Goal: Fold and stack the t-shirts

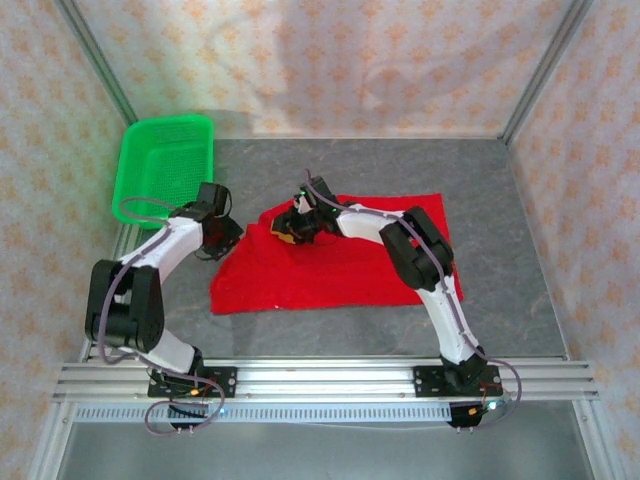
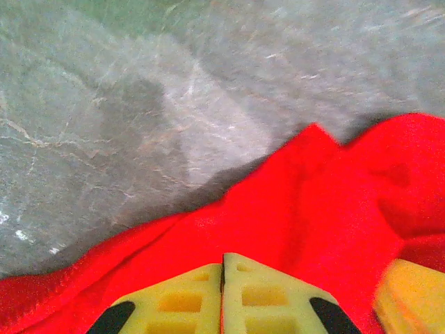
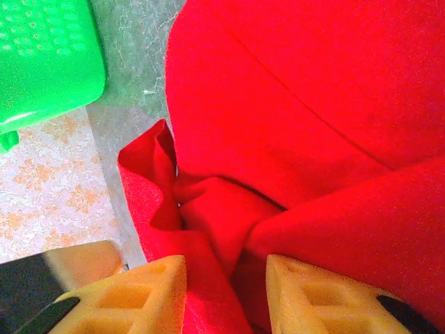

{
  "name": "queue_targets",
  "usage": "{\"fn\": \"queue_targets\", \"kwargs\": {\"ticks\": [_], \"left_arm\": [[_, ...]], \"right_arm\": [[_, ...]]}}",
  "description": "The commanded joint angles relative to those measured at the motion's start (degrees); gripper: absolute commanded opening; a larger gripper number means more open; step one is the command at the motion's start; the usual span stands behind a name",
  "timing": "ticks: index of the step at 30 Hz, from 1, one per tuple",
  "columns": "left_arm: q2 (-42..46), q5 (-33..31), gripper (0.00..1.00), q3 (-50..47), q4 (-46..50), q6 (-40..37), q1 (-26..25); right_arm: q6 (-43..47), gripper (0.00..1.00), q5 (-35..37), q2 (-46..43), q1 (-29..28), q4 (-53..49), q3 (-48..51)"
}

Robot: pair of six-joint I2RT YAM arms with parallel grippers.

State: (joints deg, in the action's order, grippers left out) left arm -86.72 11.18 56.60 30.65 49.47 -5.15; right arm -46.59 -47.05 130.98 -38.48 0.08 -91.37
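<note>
Right gripper [image 3: 224, 268] stands partly open with a bunched fold of the bright red t-shirt [image 3: 292, 104] filling the gap between its yellow fingers [image 3: 142, 296], but the fingers have not closed on the cloth, so it does not yet have hold of that fold. In the top view this gripper [image 1: 288, 228] sits on the t-shirt [image 1: 340, 270] toward the cloth's 11 o'clock corner, where the fabric is drawn up into a small ridge. The left gripper [image 2: 222, 264] has its jaws pressed fully together, only a thin seam between them; red cloth [image 2: 313, 202] lies just past and around the tips, but whether any of it is pinched cannot be told. From above, the left gripper [image 1: 225, 238] is at the t-shirt's 9 o'clock edge, near the right gripper. The t-shirt lies mostly flat on the grey marbled table [image 1: 500, 200], around the middle of the surface and spreading toward 3 o'clock, showing plain red with a long crease running across it in the right wrist view. A green plastic mesh basket [image 1: 160, 170] stands at the table's 10 o'clock corner, apart from the cloth, and its rounded corner [image 3: 42, 56] appears at 10 o'clock in the right wrist view. In the left wrist view, bare table [image 2: 139, 104] takes up the area from 9 to 1 o'clock.
</note>
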Motion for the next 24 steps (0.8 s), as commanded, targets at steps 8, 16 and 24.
{"fn": "queue_targets", "kwargs": {"ticks": [8, 16, 24], "left_arm": [[-4.7, 3.8, 0.08, -1.4, -4.7, 3.6, -2.6], [-9.1, 2.1, 0.05, -4.5, -6.2, 3.6, -2.2], [-10.3, 2.9, 0.05, -6.8, -8.1, 4.6, -1.1]], "right_arm": [[-2.1, 0.36, -1.2, -0.8, -0.7, 3.9, -1.1], [-2.8, 0.17, -3.5, -0.9, -1.8, 6.4, -1.6], [-2.9, 0.00, -5.1, -2.1, -2.6, 7.6, -2.1]]}}
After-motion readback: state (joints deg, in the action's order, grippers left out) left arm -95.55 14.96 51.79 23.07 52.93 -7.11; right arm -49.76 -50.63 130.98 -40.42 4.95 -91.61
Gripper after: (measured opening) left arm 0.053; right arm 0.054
